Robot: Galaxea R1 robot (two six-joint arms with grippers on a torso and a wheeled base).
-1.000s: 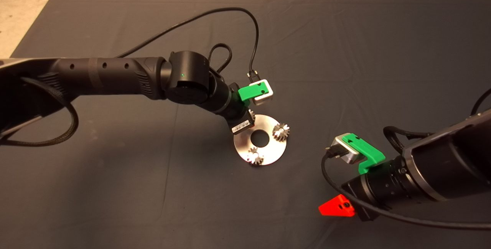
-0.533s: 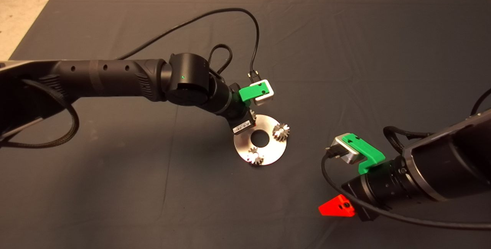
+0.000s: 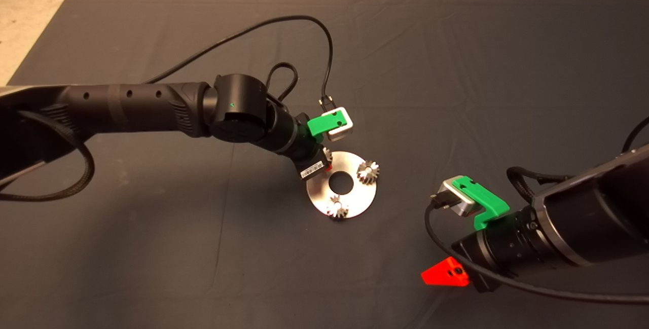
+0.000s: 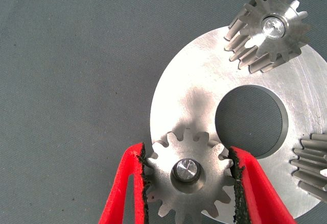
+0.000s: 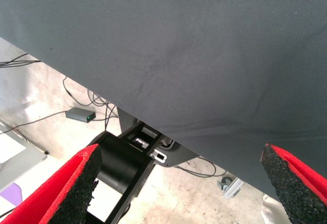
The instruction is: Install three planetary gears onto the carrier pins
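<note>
The shiny carrier disc (image 3: 356, 199) lies mid-mat with a planetary gear on each of its three carrier pins. Two gears (image 3: 368, 171) (image 3: 337, 209) stand free in the head view. My left gripper (image 4: 187, 151) hangs over the disc's far-left edge and is shut on the third gear (image 4: 186, 191). Both black pads (image 4: 144, 179) press on its teeth. That gear is still part-way up its pin, with the pin top (image 4: 185, 171) showing through its hole. My right gripper (image 3: 446, 274) waits at the lower right, open and holding nothing.
Black cables loop from the left wrist above the disc. The right wrist view shows the mat's edge (image 5: 153, 124), with floor, cables and a stand base beyond it.
The left arm and gripper have shifted a little to the left, and the disc has slid slightly left with them. The right arm has not moved.
</note>
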